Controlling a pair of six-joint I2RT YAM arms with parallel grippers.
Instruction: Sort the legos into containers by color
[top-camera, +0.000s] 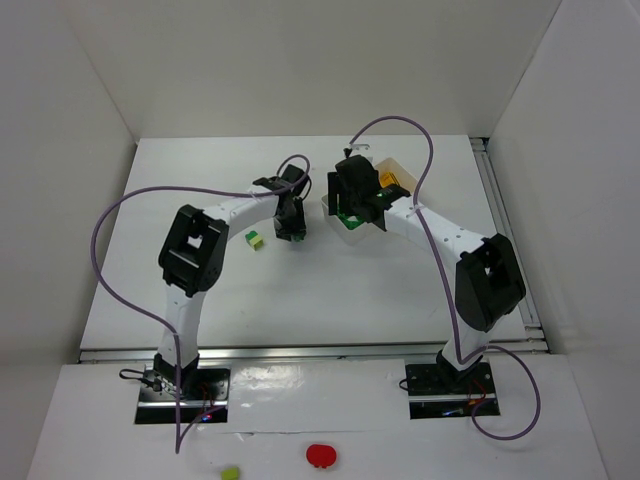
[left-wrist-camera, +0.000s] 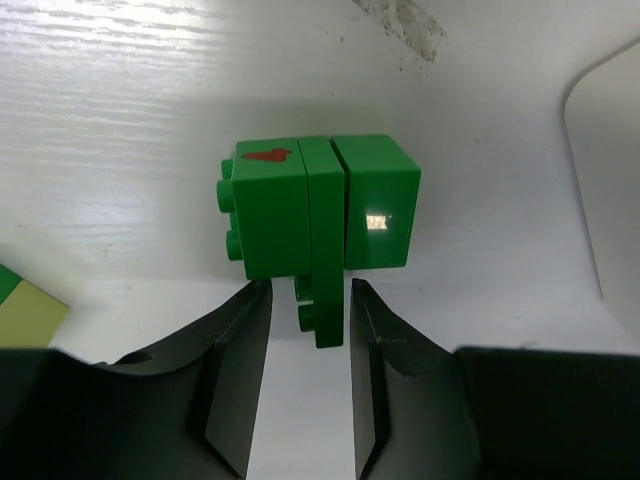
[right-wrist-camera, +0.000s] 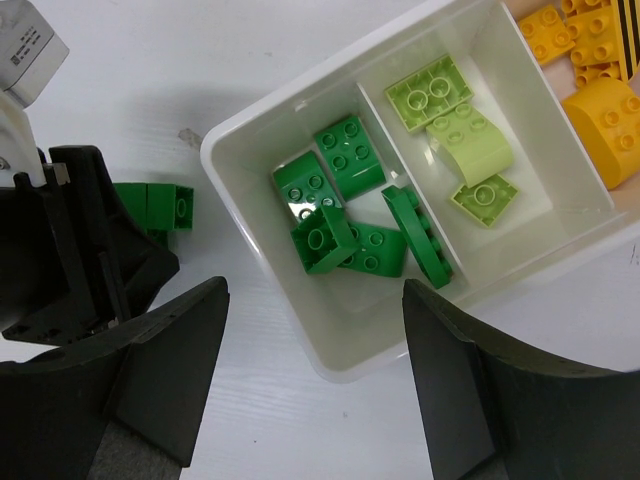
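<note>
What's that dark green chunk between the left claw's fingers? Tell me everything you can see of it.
The green chunk is glossy plastic bricks pressed together: a studded block with a red mark on top, a thin plate that sticks out, and a plain cube. It lies on the white table, studs pointing sideways. The left gripper straddles the plate's end; contact is unclear.

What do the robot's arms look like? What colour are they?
The left arm and right arm are white tubes with chunky black joints. Each trails a purple cable. Their fingers are flat, black and wedge-shaped.
</note>
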